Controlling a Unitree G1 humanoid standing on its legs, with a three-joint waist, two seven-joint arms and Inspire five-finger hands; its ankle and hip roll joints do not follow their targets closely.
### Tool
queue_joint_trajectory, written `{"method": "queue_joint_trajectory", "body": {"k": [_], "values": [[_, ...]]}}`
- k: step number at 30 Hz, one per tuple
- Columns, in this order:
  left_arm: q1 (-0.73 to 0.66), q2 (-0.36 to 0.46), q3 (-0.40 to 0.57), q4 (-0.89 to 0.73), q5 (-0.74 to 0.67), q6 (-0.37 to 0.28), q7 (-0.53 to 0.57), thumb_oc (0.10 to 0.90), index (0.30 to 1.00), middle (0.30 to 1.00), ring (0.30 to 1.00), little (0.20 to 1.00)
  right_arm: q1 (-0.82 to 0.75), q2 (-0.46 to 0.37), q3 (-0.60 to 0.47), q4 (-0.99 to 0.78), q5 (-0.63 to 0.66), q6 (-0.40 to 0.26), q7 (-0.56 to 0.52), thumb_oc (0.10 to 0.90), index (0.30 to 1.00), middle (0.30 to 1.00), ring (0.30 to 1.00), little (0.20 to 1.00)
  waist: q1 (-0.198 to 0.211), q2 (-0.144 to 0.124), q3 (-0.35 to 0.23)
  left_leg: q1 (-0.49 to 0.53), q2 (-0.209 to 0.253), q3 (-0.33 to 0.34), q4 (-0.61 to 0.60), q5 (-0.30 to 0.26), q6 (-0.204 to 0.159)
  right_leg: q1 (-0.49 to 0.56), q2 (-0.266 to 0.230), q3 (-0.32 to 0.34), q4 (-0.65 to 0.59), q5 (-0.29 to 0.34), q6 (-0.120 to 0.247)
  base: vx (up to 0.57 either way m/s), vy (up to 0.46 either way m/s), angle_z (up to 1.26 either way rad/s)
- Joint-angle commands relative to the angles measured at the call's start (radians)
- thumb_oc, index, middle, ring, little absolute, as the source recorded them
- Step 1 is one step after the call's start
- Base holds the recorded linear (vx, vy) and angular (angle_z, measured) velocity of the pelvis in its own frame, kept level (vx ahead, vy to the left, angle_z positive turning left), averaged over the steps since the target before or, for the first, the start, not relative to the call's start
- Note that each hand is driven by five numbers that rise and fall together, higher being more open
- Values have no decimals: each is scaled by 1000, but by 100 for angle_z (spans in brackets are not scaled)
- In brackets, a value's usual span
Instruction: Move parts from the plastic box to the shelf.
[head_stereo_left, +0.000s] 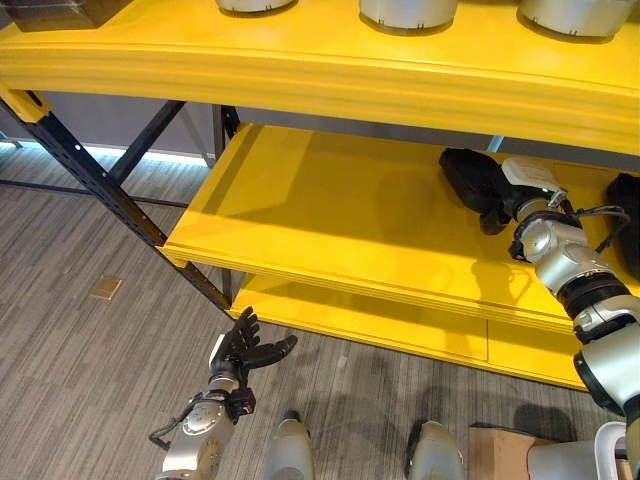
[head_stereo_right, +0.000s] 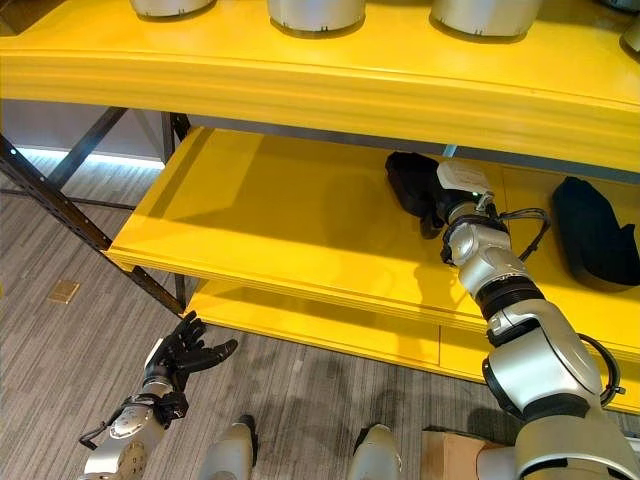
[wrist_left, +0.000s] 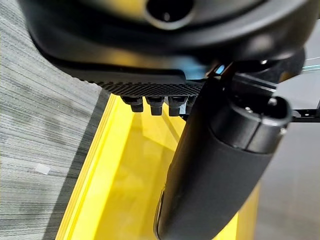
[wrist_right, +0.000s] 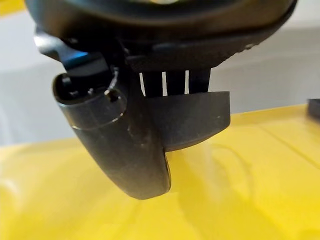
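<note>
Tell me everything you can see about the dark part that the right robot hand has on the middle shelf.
The dark part looks like a matte black, flat-sided piece, probably plastic, with a rounded corner. The right robot hand is shut on it, thumb on one face and fingers behind. It sits over the yellow middle shelf, towards the back; whether it touches the board cannot be told.

Top shelf (head_stereo_left: 330, 70): at least four round containers (head_stereo_left: 408, 10) are set in a row on it.
Middle shelf (head_stereo_left: 320, 215): a part (head_stereo_right: 412, 185) is held by the right robot hand at its right; another part (head_stereo_right: 595, 232) lies further right.
Floor (head_stereo_left: 70, 350): spread below, left of the shelves.
</note>
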Motion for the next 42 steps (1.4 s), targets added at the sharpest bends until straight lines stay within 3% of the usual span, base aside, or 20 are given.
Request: {"method": "queue_joint_trajectory", "body": {"k": [1,20,42], "values": [[-17,96,17,-99,0,-87,1,900,1000,1000,1000,1000,-140,-34,-10,-20,-62,0,-80,400,300,300,300,300,7,-17,-43,53,65,-9,21,-77,11,91,-23,59,-25,-19,16,0,0,0],[-30,97,5,-88,17,-91,-1,900,1000,1000,1000,1000,-60,-65,-49,127,-79,14,-103,400,300,300,300,300,-7,1,-19,35,54,-11,55,-92,17,75,-32,68,-6,-19,14,0,0,1],[-27,98,3,-90,30,-84,-18,900,1000,1000,1000,1000,65,-163,-160,233,-27,28,-129,400,300,300,300,300,-41,15,-14,17,65,4,94,-112,14,39,-22,103,13,-22,13,-5,-1,-2]]}}
